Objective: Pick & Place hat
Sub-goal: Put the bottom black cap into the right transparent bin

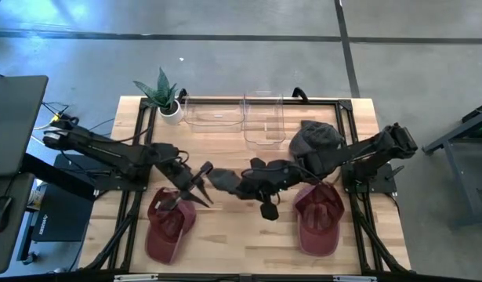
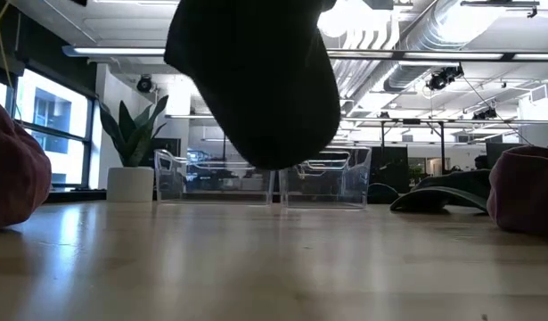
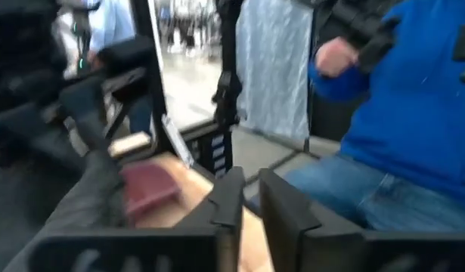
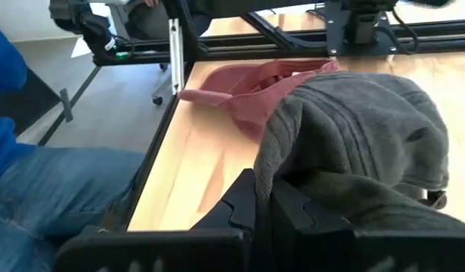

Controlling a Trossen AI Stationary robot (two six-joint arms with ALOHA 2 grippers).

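My right gripper (image 1: 239,185) reaches over the table's middle and is shut on a dark grey hat (image 1: 221,181). That hat fills the right wrist view (image 4: 353,136) and hangs as a dark shape in the low view (image 2: 256,80). My left gripper (image 1: 197,186) hovers just left of it, above the left red cap (image 1: 168,223), its fingers (image 3: 230,200) close together on nothing. A second red cap (image 1: 319,218) lies upside down near the right front. Another grey hat (image 1: 315,141) rests on the table under my right arm. My right gripper pinches the grey hat's bunched cloth (image 4: 268,177) between its two fingers, coming roughly level from the table's right. The crown (image 4: 368,121) bulges out ahead of the fingers. The hat is lifted clear of the table (image 2: 256,134). I cannot tell how many layers are held.
Two clear bins (image 1: 213,112) (image 1: 263,117) and a potted plant (image 1: 164,95) stand along the far edge. A black frame rail (image 1: 346,125) rings the table. A person in blue (image 3: 413,113) stands close by the table. Bare wood (image 1: 241,235) lies between the red caps.
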